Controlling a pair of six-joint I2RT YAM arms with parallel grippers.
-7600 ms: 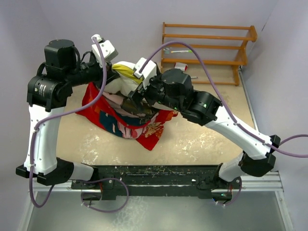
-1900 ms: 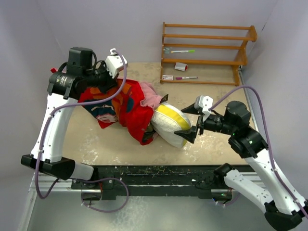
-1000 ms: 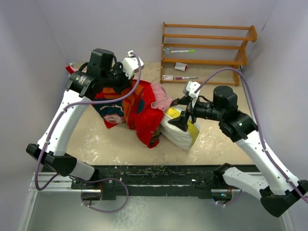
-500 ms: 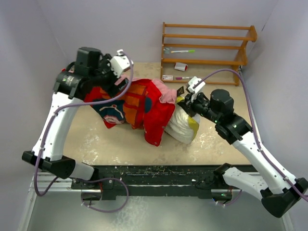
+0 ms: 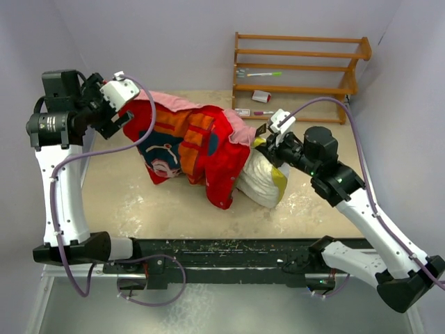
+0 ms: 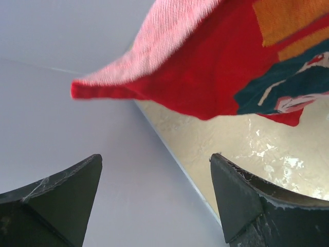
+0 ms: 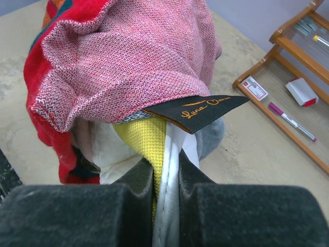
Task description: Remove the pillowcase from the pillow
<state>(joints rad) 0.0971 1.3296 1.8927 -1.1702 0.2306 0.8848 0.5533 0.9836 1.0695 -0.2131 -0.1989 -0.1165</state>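
The red pillowcase (image 5: 198, 146) lies spread across the table's middle, pale pink inside showing along its far edge. It still covers the left part of the cream-white pillow (image 5: 263, 184), whose right end with the yellow band sticks out. My right gripper (image 5: 268, 137) is shut on the pillow's yellow and white edge seam (image 7: 167, 154), just under a black tag (image 7: 198, 110) and the pillowcase's pink hem (image 7: 123, 72). My left gripper (image 5: 122, 115) is open near the left wall. In its wrist view the fingers (image 6: 241, 200) hold nothing, and the pillowcase's red corner (image 6: 169, 90) hangs apart from them.
A wooden rack (image 5: 299, 69) stands at the back right with markers (image 5: 268, 112) and a small white box (image 5: 261, 96); it also shows at the right wrist view's edge (image 7: 288, 51). The lavender wall (image 6: 77, 118) is close to my left gripper.
My left gripper opened, let go of the pillowcase and swung back to the left. The pillowcase spread out leftward. My right gripper shut on the pillow's edge and stays there.
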